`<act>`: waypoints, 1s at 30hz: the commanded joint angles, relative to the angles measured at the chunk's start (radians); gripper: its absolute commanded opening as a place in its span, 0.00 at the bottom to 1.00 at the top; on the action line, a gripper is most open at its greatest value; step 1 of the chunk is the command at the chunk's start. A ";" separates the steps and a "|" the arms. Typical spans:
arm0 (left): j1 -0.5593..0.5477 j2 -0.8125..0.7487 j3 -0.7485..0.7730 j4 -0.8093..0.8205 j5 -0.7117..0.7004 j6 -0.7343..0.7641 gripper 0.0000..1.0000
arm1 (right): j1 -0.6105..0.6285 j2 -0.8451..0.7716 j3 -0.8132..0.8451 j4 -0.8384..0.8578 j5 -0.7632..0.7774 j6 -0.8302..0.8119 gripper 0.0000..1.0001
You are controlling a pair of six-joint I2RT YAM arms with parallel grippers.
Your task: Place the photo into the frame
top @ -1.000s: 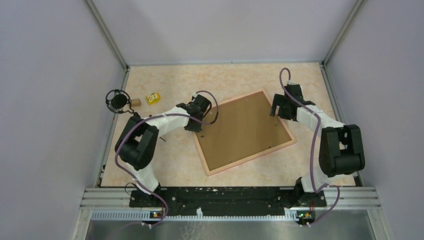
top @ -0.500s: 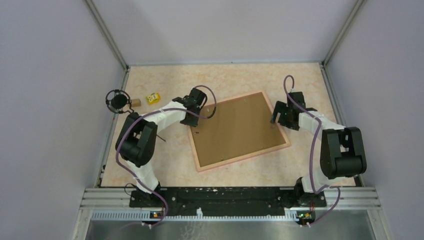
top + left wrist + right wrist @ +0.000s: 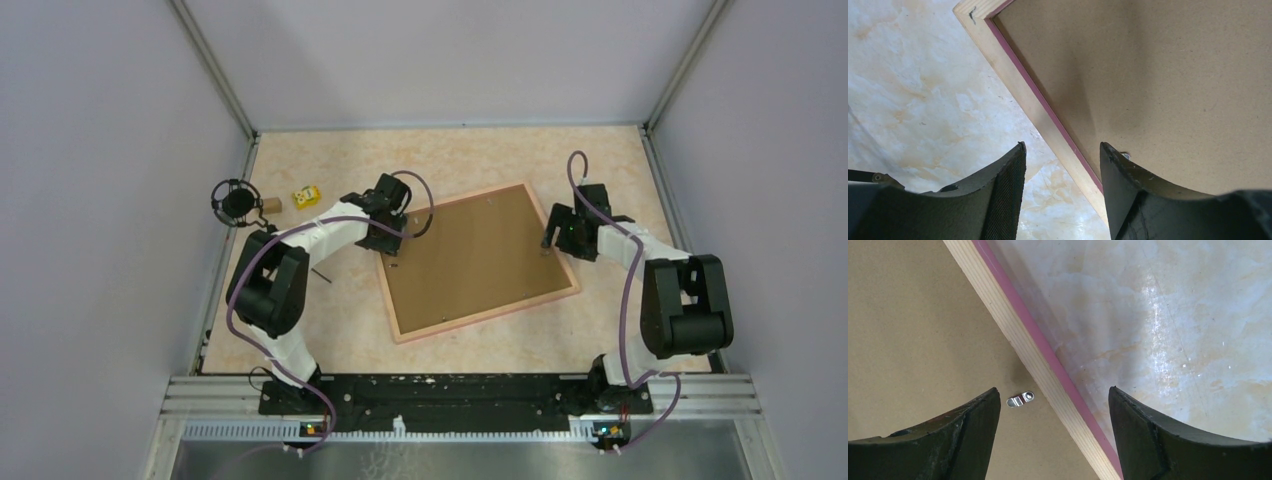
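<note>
At the left edge of the bench (image 3: 480,155) sits a black round object (image 3: 236,203), with a small brown block (image 3: 271,205) just beside it and a yellow box (image 3: 306,196) near that; the dark markings on the box are too small to read. A thin dark item (image 3: 320,271) lies on the bench close to the left arm. The left end effector (image 3: 1062,147) is at the left rail of the frame (image 3: 488,313), near its far-left corner. Its fingers are spread apart and grip nothing: one is over the bench and the other over the board (image 3: 475,260), with the rail running between them. The frame lies flat near the middle of the bench, skewed to the bench edges, back side up. The plain brown board fills its opening. The photo is not visible in any view. The rail shows bare light wood on its back and a pink band along one side. A small metal clip (image 3: 1020,400) lies on the board just beside the right rail. The right end effector (image 3: 1053,390) is over the right rail. Its fingers are wide apart and hold nothing, with one finger above the board and the other above the bench.
</note>
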 commanded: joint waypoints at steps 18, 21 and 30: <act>0.004 -0.027 0.010 -0.016 0.060 -0.005 0.61 | 0.079 0.083 0.067 -0.076 0.134 0.001 0.78; 0.004 -0.026 0.010 -0.016 0.064 -0.006 0.61 | 0.079 0.082 0.069 -0.080 0.128 -0.003 0.76; 0.004 -0.016 0.012 -0.014 0.069 -0.008 0.61 | 0.080 0.071 0.077 -0.108 0.064 -0.038 0.57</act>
